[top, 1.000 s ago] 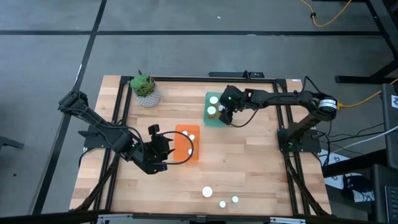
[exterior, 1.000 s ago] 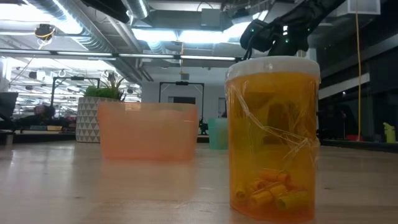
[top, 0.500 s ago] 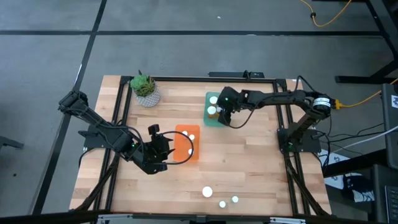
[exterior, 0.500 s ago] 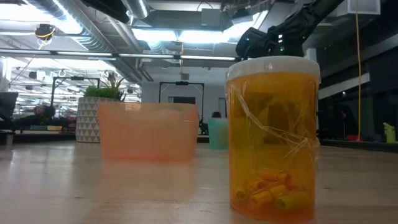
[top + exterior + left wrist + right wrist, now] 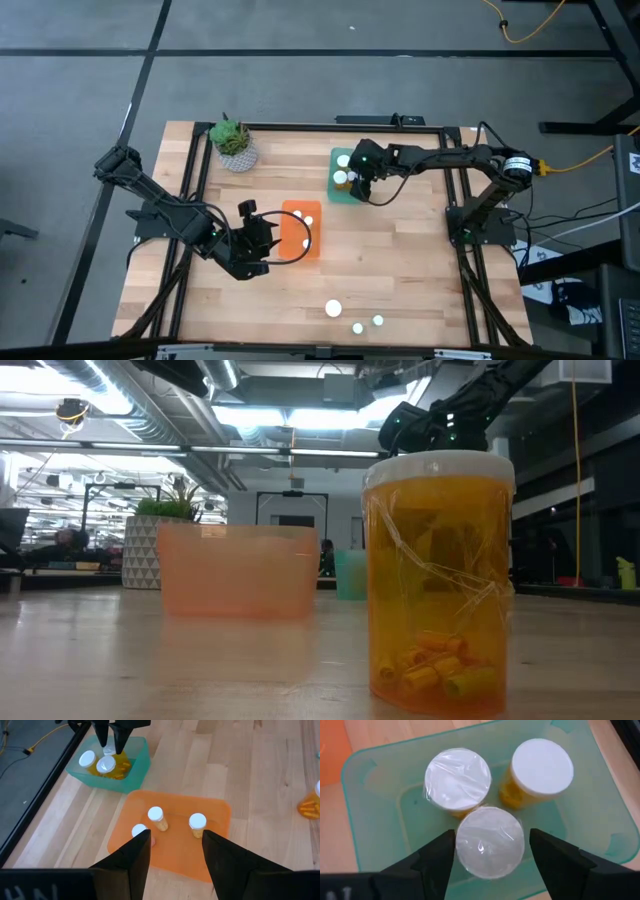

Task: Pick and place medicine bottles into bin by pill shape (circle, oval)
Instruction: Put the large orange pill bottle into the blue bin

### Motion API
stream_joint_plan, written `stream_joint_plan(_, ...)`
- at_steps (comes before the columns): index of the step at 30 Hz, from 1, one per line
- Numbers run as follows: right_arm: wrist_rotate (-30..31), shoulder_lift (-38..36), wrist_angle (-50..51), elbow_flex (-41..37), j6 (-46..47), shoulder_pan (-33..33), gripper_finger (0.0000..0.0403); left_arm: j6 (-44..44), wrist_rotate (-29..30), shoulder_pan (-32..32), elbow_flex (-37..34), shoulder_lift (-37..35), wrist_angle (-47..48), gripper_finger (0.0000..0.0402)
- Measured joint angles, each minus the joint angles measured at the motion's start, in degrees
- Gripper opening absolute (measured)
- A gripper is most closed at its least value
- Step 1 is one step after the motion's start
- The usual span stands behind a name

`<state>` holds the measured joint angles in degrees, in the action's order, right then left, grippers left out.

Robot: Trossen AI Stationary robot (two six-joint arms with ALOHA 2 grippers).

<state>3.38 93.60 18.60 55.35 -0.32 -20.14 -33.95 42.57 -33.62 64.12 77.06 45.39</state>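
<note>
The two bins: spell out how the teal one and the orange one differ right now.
The teal bin sits farther back, with the right gripper open around a bottle inside it; the orange bin sits mid-table, just ahead of the open left gripper, untouched. The teal bin's bottles crowd together; the orange bin's bottles stand apart. Both hold three white-capped bottles.

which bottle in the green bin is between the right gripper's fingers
The wrapped-top bottle between the right gripper fingers; the other wrapped one and the plain-capped one stand beyond it.

Green bin (image 5: 600,827) translucent teal; orange bin (image 5: 215,815) translucent orange. Bottles (image 5: 490,842) amber, white caps. Table (image 5: 400,260) pale wood planks. Plant pot (image 5: 140,555) white, grey triangle pattern.
</note>
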Motion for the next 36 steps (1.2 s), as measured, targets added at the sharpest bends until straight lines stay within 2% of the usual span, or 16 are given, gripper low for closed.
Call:
stream_joint_plan(10, 0.0, -1.2, 0.6, 0.0, 0.7, 0.0, 0.0274, 0.0, 0.0, 0.0, 0.0, 0.0, 0.0, 0.0171)
stream_joint_plan(16, -0.3, -7.1, 0.7, 0.0, 4.6, 0.6, 0.0275, 0.0, 0.0, 0.0, 0.0, 0.0, 0.0, 0.0171)
stream_joint_plan(19, -3.1, -10.8, 1.5, 0.0, 8.4, 2.5, 0.0275, 0.0, 0.0, 0.0, 0.0, 0.0, 0.0, 0.0171)
stream_joint_plan(22, -4.8, -14.5, 2.6, 0.0, 11.9, 6.6, 0.0275, 0.0, 0.0, 0.0, 0.0, 0.0, 0.0, 0.0171)
stream_joint_plan(28, 2.2, -20.2, 5.6, 0.1, 16.5, 18.7, 0.0275, 0.0, 0.0, 0.0, 0.0, 0.0, 0.0, 0.0171)
stream_joint_plan(32, 2.9, -21.9, 11.7, 0.1, 22.1, 25.6, 0.0275, 0.0, 0.0, 0.0, 0.0, 0.0, -0.2, 0.0171)
stream_joint_plan(36, 3.0, -22.2, 20.4, 0.1, 28.7, 30.9, 0.0275, 0.7, -1.9, 0.1, 0.0, 0.7, -7.5, 0.0171)
